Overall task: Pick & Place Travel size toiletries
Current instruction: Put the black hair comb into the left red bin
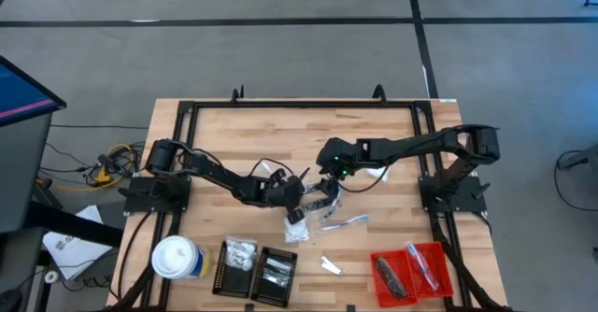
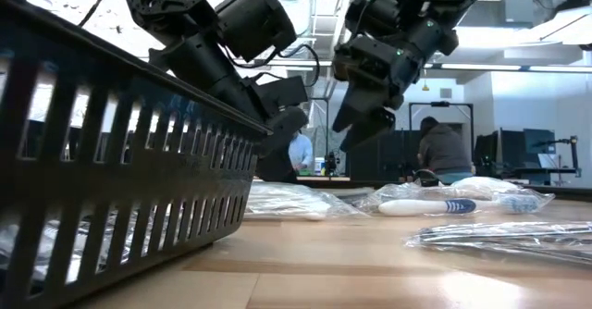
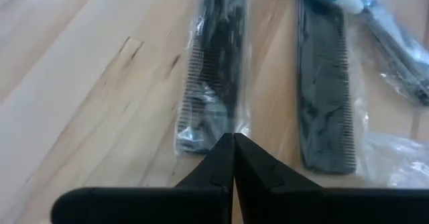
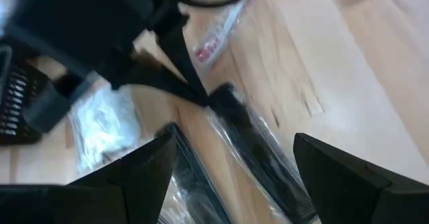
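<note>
Two dark combs in clear wrappers (image 3: 211, 63) (image 3: 325, 96) lie flat on the wooden table's middle, with a blue-and-white toothbrush (image 2: 430, 206) beside them. A white packet (image 1: 297, 230) and a silvery sachet (image 1: 329, 266) lie nearer the front. My left gripper (image 3: 233, 138) is shut, its tip at the end of one comb's wrapper. My right gripper (image 4: 234, 133) hangs open above the combs (image 1: 318, 198), a finger on either side of one, touching nothing. My left gripper's shut fingertips (image 4: 194, 93) meet the end of one wrapped comb (image 3: 213, 135), slanting down from the table's left. The comb lies flat on the table. Whether a bit of wrapper sits between the fingers I cannot tell.
Two black ribbed trays (image 1: 238, 267) (image 1: 277, 276) stand at the front, holding packets, with a white-topped canister (image 1: 177, 256) to their left. Two red trays (image 1: 392, 276) (image 1: 426, 262) stand at the front right. In the low view a black tray wall (image 2: 120, 161) fills the left.
</note>
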Action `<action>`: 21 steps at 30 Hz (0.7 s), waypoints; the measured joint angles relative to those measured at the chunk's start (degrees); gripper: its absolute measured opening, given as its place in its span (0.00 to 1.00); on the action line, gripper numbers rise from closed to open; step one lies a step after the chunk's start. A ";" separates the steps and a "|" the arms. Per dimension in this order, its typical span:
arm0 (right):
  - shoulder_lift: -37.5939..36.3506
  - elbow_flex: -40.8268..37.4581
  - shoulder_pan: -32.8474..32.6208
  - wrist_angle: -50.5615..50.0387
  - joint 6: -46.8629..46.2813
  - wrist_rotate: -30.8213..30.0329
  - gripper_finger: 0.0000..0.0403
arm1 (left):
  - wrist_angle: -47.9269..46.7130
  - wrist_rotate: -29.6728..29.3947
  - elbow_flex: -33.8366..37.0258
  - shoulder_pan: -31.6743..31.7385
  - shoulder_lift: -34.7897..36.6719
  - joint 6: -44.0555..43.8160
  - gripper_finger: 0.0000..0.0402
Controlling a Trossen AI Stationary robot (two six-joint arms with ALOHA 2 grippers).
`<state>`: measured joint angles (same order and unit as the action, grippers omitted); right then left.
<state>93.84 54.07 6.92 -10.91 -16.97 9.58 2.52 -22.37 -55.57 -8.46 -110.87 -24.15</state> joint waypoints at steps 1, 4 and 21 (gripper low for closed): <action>-0.04 0.01 0.00 0.53 0.18 0.02 0.73 | 1.21 0.00 0.00 -0.20 -0.02 0.56 0.00; 0.02 0.00 0.00 1.39 0.27 0.02 0.73 | 3.64 0.20 0.02 -0.53 1.03 1.80 0.00; -0.11 -0.01 0.28 1.94 0.44 0.11 0.73 | 7.58 3.58 -0.24 0.88 -0.78 1.02 0.00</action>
<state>93.73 54.06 7.20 -8.97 -16.53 9.69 10.10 -18.80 -55.81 -7.58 -111.65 -23.13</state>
